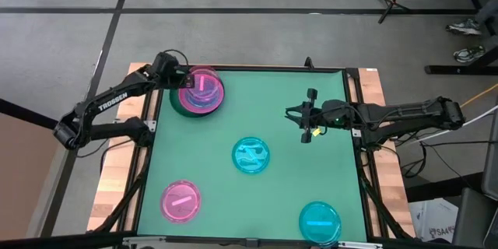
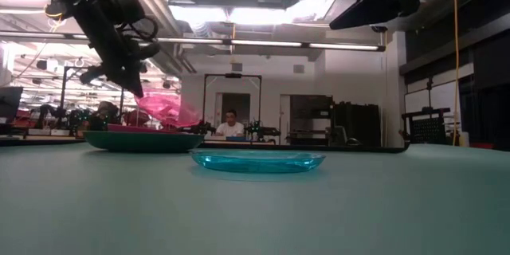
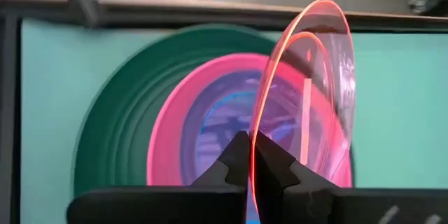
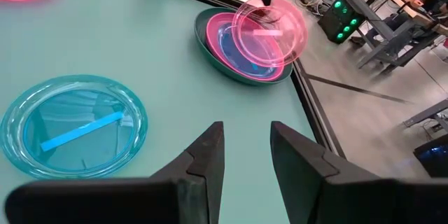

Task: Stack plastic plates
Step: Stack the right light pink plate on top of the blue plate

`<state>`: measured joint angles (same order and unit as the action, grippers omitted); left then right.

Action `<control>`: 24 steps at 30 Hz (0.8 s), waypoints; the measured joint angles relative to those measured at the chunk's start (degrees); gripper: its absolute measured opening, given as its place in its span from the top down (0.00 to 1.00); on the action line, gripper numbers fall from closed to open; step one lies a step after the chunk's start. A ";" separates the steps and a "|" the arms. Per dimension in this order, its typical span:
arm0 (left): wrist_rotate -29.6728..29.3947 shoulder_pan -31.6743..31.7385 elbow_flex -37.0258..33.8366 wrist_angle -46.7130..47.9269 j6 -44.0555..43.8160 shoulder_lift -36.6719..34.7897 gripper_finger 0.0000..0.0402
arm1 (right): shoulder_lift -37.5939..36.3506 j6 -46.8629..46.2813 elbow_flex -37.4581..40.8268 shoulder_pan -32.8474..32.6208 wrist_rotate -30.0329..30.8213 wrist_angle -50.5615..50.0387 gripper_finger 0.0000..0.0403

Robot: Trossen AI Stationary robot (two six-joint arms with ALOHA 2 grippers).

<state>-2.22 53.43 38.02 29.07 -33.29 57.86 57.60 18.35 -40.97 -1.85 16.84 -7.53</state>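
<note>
The green table (image 1: 311, 109) has lots of open room in the middle. The stack of plates (image 1: 196, 97) sits near its back left edge. The left tool (image 3: 250, 155) pinches a tilted see-through pink plate (image 3: 308, 91) right over the stack. The right tool (image 1: 310, 117) waits open, far off.

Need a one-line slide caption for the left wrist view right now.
Left gripper shut on a translucent pink plate, tilted over the stack of dark green plate and solid pink plate.
</note>
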 joint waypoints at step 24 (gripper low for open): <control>-0.54 0.35 -0.02 1.74 -4.12 12.96 0.99 | 0.00 -0.02 0.00 0.00 0.00 0.00 0.73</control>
<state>-2.75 53.78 38.00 30.81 -37.41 70.82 57.60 18.33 -40.97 -1.85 16.84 -7.53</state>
